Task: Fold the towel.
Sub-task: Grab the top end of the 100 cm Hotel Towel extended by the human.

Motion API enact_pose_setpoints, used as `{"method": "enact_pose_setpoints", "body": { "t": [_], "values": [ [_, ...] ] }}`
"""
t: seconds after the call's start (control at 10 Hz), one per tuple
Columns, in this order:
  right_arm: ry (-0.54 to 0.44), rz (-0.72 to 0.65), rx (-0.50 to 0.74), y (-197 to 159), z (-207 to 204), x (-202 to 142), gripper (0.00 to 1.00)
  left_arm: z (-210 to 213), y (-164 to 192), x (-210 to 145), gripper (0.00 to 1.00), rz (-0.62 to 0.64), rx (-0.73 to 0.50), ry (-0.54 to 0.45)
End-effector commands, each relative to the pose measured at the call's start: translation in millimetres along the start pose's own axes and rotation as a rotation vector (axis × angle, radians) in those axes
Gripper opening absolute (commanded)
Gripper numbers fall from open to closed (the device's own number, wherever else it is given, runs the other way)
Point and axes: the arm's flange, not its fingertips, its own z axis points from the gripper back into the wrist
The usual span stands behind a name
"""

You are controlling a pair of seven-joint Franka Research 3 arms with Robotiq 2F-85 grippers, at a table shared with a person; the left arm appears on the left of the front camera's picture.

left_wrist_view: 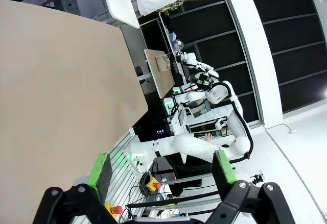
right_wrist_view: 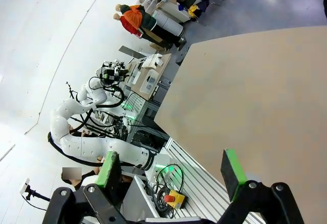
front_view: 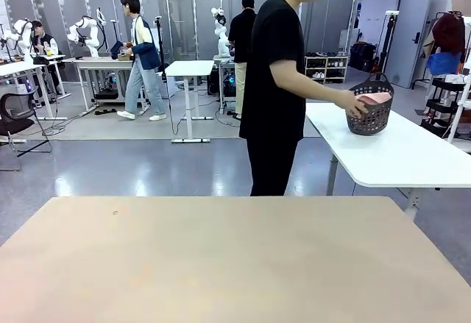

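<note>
One relation settles the coming move, and that is where the towel sits, so sweep the front view from the left. Bare tan table (front_view: pixel 221 264) across the near side, with nothing on it for the arms to work. Past its far edge stands the person (front_view: pixel 274 80), turned toward picture right, one hand (front_view: pixel 355 105) reaching out to a dark basket (front_view: pixel 370 121) on a white side table (front_view: pixel 419 154). And there is the towel (front_view: pixel 377 98), salmon pink, bunched in the top of the basket. The hand is on it or just beside it; I cannot tell which. The towel is well apart from the tan table, off to the far right. By my reading the right arm is on the nearer side, though the person's hand is far nearer than either gripper. Crumpled like that, it shows no long axis to line up on; I judge that has to wait until it lies spread on the tan table.

Now the jaws. Left gripper (left_wrist_view: pixel 161 163): green pads wide apart, nothing between them, the table's edge running beyond. Right gripper (right_wrist_view: pixel 171 157): the same story — fingers spread fully, empty, touching nothing, bare tabletop ahead of them.
</note>
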Motion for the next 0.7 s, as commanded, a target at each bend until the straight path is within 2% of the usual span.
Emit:
{"method": "enact_pose_setpoints", "body": {
  "t": [0.0,0.6],
  "values": [
    [-0.012,0.024,0.015,0.0,1.1,1.9,1.00,1.7,0.2,-1.5,1.00,-0.012,-0.014,0.008],
    [-0.012,0.024,0.015,0.0,1.1,1.9,1.00,1.7,0.2,-1.5,1.00,-0.012,-0.014,0.008]
  ]
}}
